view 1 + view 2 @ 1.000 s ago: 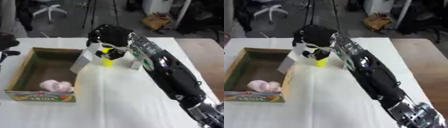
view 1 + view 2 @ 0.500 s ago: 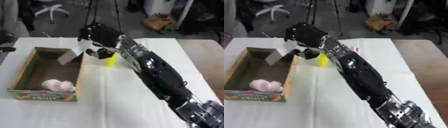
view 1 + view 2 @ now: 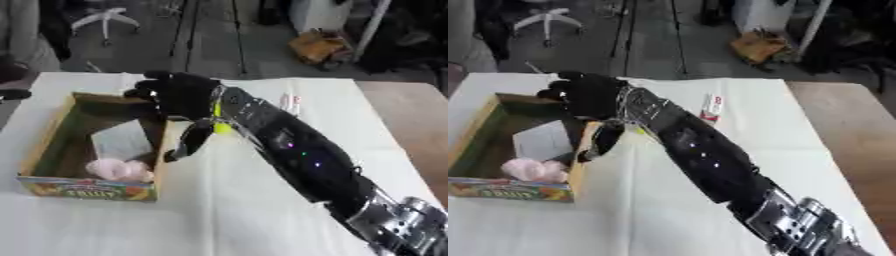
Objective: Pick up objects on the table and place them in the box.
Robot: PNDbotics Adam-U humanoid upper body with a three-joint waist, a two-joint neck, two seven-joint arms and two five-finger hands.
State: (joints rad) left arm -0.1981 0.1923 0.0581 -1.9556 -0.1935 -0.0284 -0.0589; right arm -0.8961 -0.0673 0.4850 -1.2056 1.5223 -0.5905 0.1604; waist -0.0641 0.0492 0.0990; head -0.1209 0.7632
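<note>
Yellow object (image 3: 220,125) mostly hidden behind right robot hand (image 3: 179,94)

White table (image 3: 219,210) carries a cardboard box (image 3: 42,180) on its left, a small yellow thing (image 3: 220,126) just beside the box, a little red-and-white packet (image 3: 712,106) farther back.

Both head eyes looked down at a slant over the table and the brown cardboard fruit box (image 3: 48,132), facing the far floor; both shared box and table.
</note>
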